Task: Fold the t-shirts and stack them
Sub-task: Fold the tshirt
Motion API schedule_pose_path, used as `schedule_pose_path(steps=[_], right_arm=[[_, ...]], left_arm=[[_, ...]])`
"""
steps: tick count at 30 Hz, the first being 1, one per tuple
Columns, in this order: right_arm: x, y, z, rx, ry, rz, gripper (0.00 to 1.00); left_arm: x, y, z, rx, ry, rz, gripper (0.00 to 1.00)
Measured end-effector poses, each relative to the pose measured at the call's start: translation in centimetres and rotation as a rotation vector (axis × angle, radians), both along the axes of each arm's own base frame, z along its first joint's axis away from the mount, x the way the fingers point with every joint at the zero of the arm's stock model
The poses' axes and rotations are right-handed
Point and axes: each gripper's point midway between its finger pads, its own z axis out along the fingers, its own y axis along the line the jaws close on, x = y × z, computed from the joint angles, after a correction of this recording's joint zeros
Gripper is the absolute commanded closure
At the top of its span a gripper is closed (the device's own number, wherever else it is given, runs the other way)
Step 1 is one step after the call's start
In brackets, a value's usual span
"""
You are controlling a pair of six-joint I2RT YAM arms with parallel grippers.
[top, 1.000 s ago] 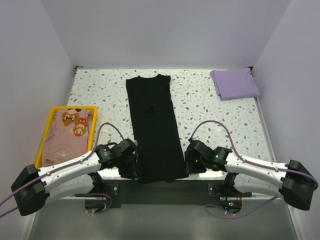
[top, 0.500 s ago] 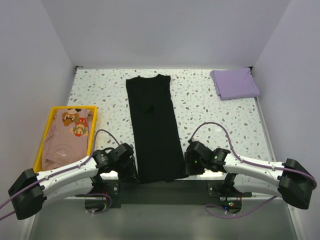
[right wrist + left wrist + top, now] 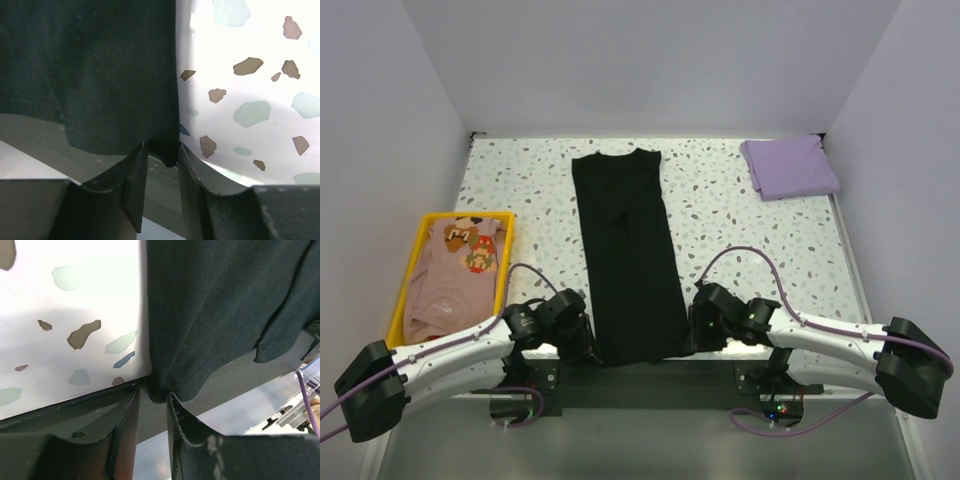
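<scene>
- While the black t-shirt [image 3: 625, 250] lies as one long narrow strip down the middle of the speckled surface [image 3: 740, 230], its collar end points far and its hem end hangs just over the near edge.
- Both long edges of the strip run straight, with bare surface on either side of them.
- The left claw [image 3: 582, 345] sits low at the hem's near-left corner. In the left wrist view its fingers [image 3: 125, 425] stand narrow, with the corner of cloth dipping between the tips. I cannot tell whether they pinch it.
- The right claw [image 3: 692, 340] sits at the near-right corner. In the right wrist view its fingers [image 3: 137, 180] are also narrow, with the stitched hem corner between the tips. Whether the cloth is clamped does not show.
- The lavender t-shirt [image 3: 790, 167] rests folded in the far right corner, well apart from the black one and near the right wall.
- The peach t-shirt [image 3: 450, 275] lies crumpled in the yellow tray [image 3: 468, 214] at the left edge, just beside the left arm.
- Open surface lies between the strip and the tray, and between the strip and the right edge.
</scene>
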Motion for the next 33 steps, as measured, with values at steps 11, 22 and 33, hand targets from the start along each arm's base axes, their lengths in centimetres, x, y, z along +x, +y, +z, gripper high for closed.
schedule_pose_path(steps=[11, 22, 33], right_arm=[[0.0, -0.2, -0.2, -0.008, 0.003, -0.005, 0.73], [-0.1, -0.2, -0.2, -0.006, 0.006, -0.005, 0.74], [-0.2, -0.3, -0.2, 0.012, 0.005, -0.012, 0.76]], left_arm=[[0.4, -0.2, 1.4, -0.060, -0.056, 0.001, 0.56], [0.3, 0.1, 0.3, -0.004, -0.023, 0.010, 0.55], [0.6, -0.4, -0.1, -0.020, -0.024, 0.021, 0.77]])
